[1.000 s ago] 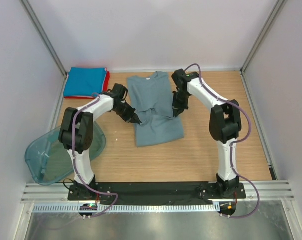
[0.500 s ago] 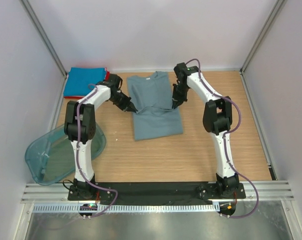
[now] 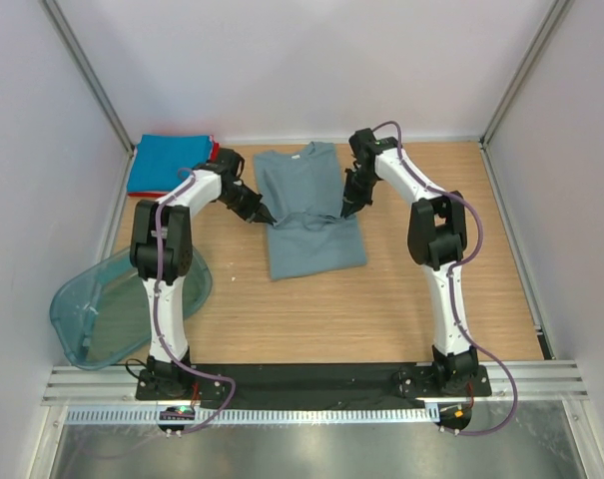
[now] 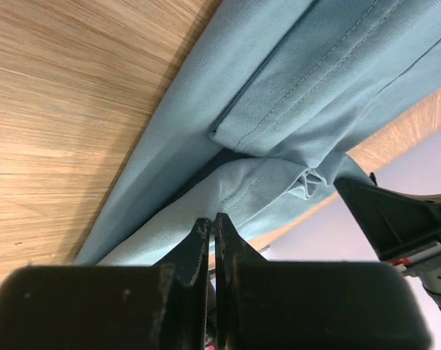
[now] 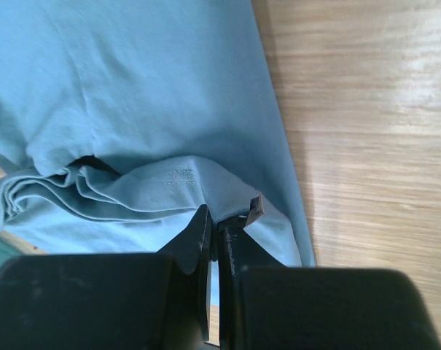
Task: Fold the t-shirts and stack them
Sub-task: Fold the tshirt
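The left gripper (image 3: pixel 267 217) is seen clenched on the 9 o'clock edge of the grey-blue t-shirt (image 3: pixel 313 244). In the left wrist view its fingers (image 4: pixel 200 237) are pressed together with a fold of the cloth pinched at their tips. The right gripper (image 3: pixel 347 210) is likewise closed on the shirt's 3 o'clock edge. In the right wrist view a small corner of hem is caught between the fingers (image 5: pixel 203 232), and bunched pleats of cloth are gathered just beside them.

The grey-blue t-shirt is spread on the table (image 3: pixel 401 299) toward 12 o'clock, between the two arms, with its neck turned to 12 o'clock. A crease is drawn across it from one gripper to the other, and the part below lies flat.

At 10 o'clock, in the far corner, a bright blue t-shirt (image 3: pixel 170 162) is laid folded square on a red t-shirt (image 3: pixel 214 158), of which only the edge is shown. The stack is kept apart from the grey-blue shirt, with the left arm reaching between them. A translucent teal tub (image 3: pixel 74 351) is placed at 8 o'clock, overhanging the table's edge, well apart from the shirts.
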`<state>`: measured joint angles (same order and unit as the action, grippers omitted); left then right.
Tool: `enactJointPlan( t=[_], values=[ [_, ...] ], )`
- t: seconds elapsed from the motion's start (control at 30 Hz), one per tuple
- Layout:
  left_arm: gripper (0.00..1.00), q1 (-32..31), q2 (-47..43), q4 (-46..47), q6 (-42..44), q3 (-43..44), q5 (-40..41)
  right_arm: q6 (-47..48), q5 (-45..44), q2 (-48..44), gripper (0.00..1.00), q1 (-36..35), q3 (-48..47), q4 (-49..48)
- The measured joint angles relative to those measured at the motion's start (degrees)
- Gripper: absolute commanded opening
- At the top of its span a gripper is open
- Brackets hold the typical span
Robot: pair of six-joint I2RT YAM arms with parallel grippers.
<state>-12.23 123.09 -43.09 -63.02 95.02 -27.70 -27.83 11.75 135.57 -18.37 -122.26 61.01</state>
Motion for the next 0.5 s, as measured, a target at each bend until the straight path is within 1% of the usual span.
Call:
enactJointPlan(
  t=[0.17,0.5],
  values=[
    [0.0,0.0,-0.07,0.0,0.09,-0.02,-0.5,-0.13,0.02,-1.81,0.01,0.0,2.71,-0.11],
    [0.0,0.0,-1.66,0.02,0.07,-0.57,-1.07,-0.07,0.04,-4.87,0.01,0.0,2.75,0.22]
  ],
)
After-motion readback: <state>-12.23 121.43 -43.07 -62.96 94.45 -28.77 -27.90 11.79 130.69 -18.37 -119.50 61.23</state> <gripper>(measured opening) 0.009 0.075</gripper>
